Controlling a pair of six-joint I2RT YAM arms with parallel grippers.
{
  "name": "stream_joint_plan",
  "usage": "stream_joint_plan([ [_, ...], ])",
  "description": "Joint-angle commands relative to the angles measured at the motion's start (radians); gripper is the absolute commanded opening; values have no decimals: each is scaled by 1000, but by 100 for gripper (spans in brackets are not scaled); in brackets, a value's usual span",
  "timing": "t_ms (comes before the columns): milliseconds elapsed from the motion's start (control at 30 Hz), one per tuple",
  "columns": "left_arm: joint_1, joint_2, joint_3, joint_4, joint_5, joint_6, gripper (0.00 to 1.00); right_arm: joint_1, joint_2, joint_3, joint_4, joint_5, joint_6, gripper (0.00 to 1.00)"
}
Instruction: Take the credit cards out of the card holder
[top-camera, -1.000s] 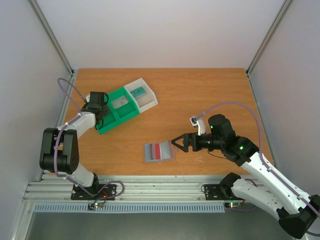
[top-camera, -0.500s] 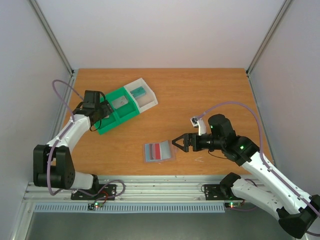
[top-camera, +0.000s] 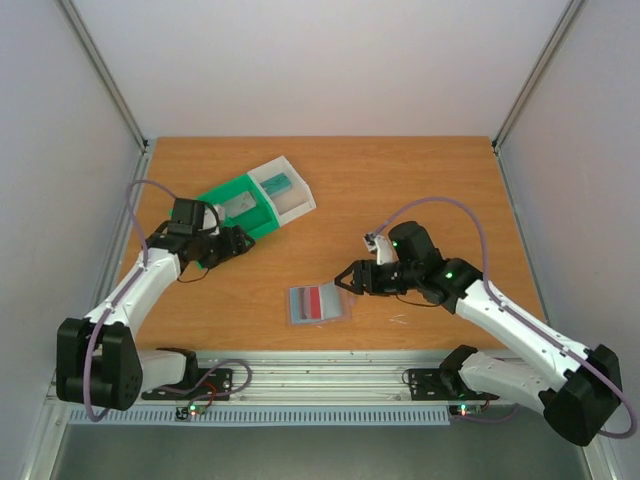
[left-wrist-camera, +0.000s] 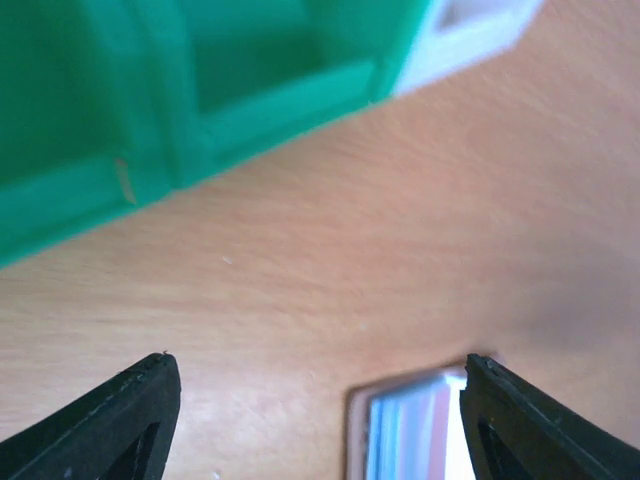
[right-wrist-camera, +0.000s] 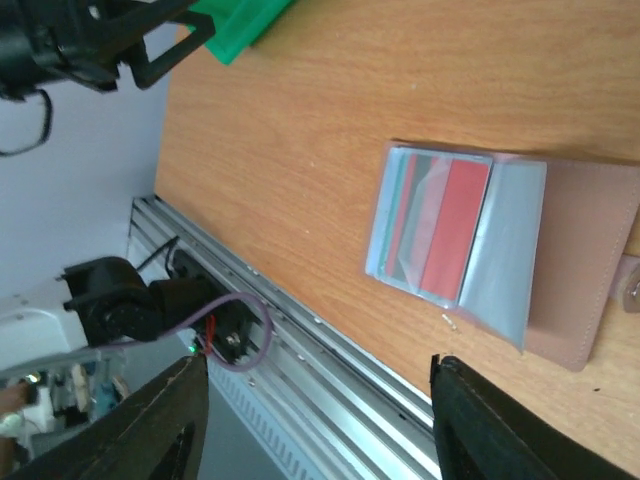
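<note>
One tabletop (top-camera: 400, 190). One green-and-white tray (top-camera: 262, 205), rear left. Two end effectors: left end effector (top-camera: 238, 240) beside the tray, jaws apart, empty; right end effector (top-camera: 345, 281) just right of the holder, jaws apart, empty. One card holder (top-camera: 320, 303), lying open near the front edge. Credit cards (right-wrist-camera: 440, 230) overlapping inside it, number unclear; one teal card (top-camera: 278, 184) in the tray.

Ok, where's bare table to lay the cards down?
Widest bare table: the far right, between the compartment tray and the right wall. A smaller patch lies between tray and card holder. Crowded: right gripper beside the holder, left gripper at the tray's near end.
</note>
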Motion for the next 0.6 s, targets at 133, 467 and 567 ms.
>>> stream_joint_plan([
  [133,-146,-11,-43,16,186,18,68,85,141,3,121,28,44,43],
  [467,-266,16,-178,260,262,-122,64,146,387,15,238,69,88,35],
  [567,-274,23,-225,334,278,-163,63,152,441,11,298,56,96,33],
])
